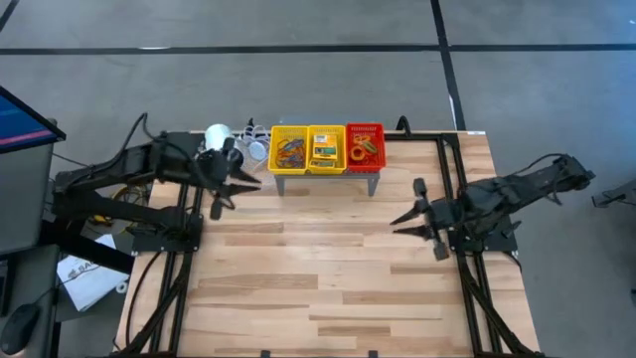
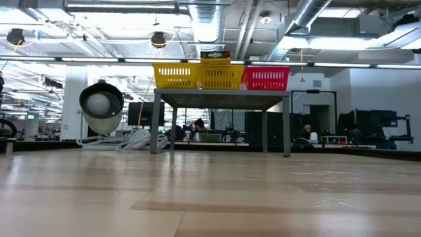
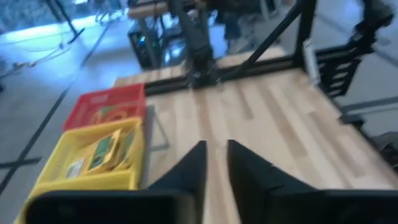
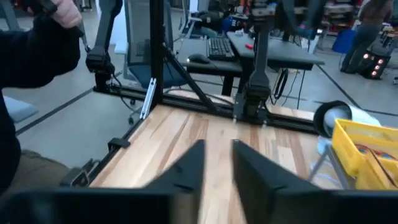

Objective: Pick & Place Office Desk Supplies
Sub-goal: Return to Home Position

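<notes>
Three small baskets stand in a row on a grey stand (image 1: pixel 328 181) at the table's far edge. The left yellow basket (image 1: pixel 289 149) holds coloured clips and bands. The middle yellow basket (image 1: pixel 326 149) holds yellow-and-green crayon boxes (image 3: pixel 107 149). The red basket (image 1: pixel 365 147) holds orange rings. My left gripper (image 1: pixel 254 179) hovers left of the stand, pointing toward the table's right. My right gripper (image 1: pixel 396 225) hovers right of the stand, pointing left. Each gripper is narrowly open with nothing between its fingers (image 3: pixel 198 163) (image 4: pixel 194 160).
A white cylindrical lamp (image 1: pixel 219 134) and loose cables lie left of the stand at the far left. Black frame rails (image 1: pixel 452 189) run along both table sides. A person's dark sleeve (image 4: pixel 37 53) shows beyond the table's near edge. Bare wood (image 1: pixel 318 278) fills the middle and near part.
</notes>
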